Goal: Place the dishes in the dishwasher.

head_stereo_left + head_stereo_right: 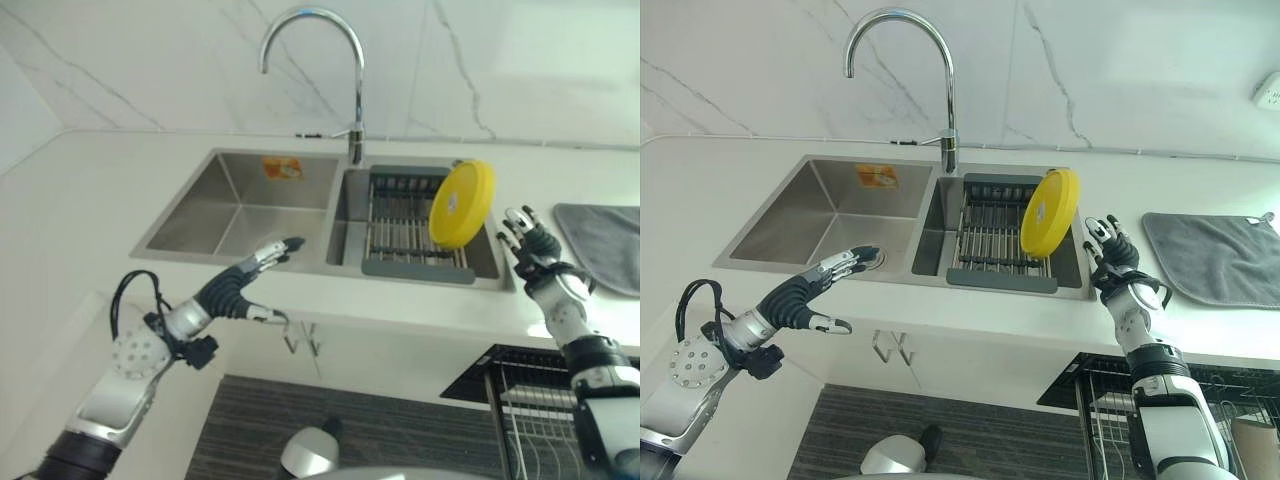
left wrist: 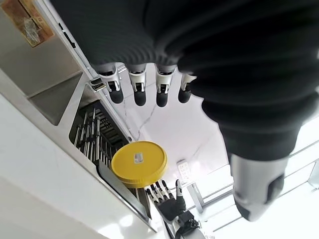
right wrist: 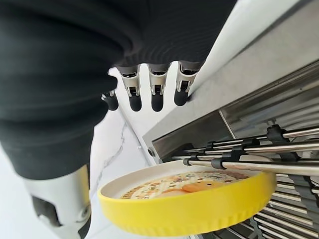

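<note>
**Both hands empty; plate standing in sink rack**

Right hand (image 1: 1110, 250) raised over the counter edge just beside the right basin, fingers straight and spread, holding nothing; left hand (image 1: 815, 285) extended near the front rim of the left basin, fingers relaxed, empty. Double steel sink (image 1: 770, 225): left basin bare; right basin holds a dark wire rack (image 1: 990, 240) with a yellow plate (image 1: 1050, 212) propped on edge. White counter (image 1: 700, 190), marble-look wall, chrome faucet (image 1: 902, 60); grey cloth (image 1: 1215, 258) to the right. Plate round, thick-rimmed, printed inside.
</note>
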Available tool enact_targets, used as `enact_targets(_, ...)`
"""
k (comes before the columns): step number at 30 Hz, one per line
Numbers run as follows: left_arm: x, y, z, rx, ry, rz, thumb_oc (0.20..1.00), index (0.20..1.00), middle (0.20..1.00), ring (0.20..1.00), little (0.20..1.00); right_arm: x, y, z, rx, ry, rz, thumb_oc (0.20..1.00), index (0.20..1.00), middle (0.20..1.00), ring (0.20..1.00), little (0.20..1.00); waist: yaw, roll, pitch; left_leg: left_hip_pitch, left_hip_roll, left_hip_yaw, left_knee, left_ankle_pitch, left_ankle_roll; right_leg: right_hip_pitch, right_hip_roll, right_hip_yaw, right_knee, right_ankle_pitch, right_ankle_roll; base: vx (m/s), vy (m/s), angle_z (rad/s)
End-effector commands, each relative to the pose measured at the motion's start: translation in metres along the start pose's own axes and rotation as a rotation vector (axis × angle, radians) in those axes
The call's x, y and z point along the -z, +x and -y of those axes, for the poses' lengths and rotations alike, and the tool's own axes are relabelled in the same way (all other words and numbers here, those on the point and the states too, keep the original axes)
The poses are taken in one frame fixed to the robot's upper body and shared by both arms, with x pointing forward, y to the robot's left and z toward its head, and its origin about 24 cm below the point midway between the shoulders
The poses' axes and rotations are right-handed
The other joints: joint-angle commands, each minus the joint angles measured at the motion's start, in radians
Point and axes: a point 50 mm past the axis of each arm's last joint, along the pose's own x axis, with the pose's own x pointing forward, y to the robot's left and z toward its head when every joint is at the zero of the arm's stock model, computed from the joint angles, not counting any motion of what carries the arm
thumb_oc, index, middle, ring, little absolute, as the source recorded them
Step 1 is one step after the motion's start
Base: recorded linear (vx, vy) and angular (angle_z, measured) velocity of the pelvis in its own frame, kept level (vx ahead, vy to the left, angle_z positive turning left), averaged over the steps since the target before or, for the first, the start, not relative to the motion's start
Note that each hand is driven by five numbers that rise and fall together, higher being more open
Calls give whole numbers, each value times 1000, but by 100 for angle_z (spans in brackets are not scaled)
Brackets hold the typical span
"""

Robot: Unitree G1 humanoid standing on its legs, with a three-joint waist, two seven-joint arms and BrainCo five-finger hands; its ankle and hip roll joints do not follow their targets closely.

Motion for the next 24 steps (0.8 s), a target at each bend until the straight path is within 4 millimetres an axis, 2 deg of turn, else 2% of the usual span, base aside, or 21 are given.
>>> enact_targets(1, -13, 2, -1, 16, -9, 85, 1000, 1000, 1000, 1000, 1000, -53, 8, -6, -42, -89, 126, 1000, 1000, 1000, 1000, 1000, 34, 18, -50, 55, -22, 46, 3, -135, 51, -105, 22, 114, 127, -28, -15, 7, 42, 12)
enact_targets(11, -11, -2, 2, 34, -23, 69, 1000, 1000, 1000, 1000, 1000, -65, 8, 1, -30, -123, 140, 1000, 1000, 1000, 1000, 1000, 48, 12, -47, 56, -30, 15, 3, -134, 58, -103, 25, 123, 139, -35, -19, 31, 35, 10)
enact_targets(24, -11, -5, 4, 44, -30, 65, 1000, 1000, 1000, 1000, 1000, -68, 7, 0, -43, -152, 137, 1000, 1000, 1000, 1000, 1000, 55, 9, -47, 56, -36, -8, 3, -133, 62, -105, 28, 130, 152, -47, -24, 5, 4, 0)
